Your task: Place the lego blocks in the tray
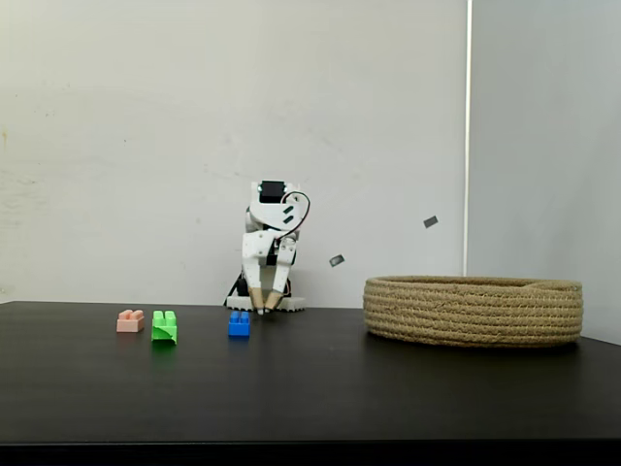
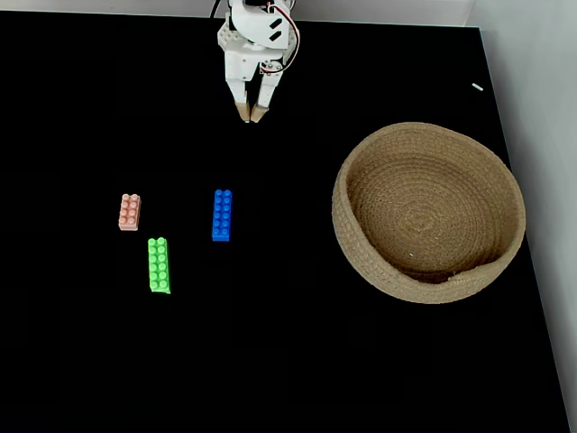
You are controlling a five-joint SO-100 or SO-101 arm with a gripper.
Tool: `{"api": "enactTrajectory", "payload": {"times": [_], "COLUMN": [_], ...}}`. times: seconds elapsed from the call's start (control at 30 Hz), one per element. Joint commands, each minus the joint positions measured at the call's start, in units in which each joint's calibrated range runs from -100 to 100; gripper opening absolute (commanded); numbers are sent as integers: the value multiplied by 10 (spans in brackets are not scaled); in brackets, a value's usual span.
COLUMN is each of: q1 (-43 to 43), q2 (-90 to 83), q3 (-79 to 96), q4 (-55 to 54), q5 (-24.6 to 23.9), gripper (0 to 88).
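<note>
Resting on the table [image 2: 297, 361], three lego blocks [image 2: 222, 215], empty tray [image 2: 361, 262], jaws clenched.

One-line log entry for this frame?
pincer: shut, empty, at base | pink brick, green brick, blue brick: on table | basket: empty

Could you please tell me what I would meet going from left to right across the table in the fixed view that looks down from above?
Pink brick → green brick → blue brick → gripper → rope basket.
</note>
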State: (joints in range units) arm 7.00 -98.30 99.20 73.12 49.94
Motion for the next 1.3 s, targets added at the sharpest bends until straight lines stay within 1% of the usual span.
{"api": "enactTrajectory", "payload": {"times": [0.0, 0.5, 0.87, 1.1, 1.27], "q1": [0, -2, -2, -5, -16], "q2": [-4, -4, -4, -4, -4], "q3": [8, 8, 8, 8, 8], "q4": [5, 6, 6, 6, 6], "q5": [2, 10, 7, 1, -16], "gripper": [0, 0, 0, 0, 0]}}
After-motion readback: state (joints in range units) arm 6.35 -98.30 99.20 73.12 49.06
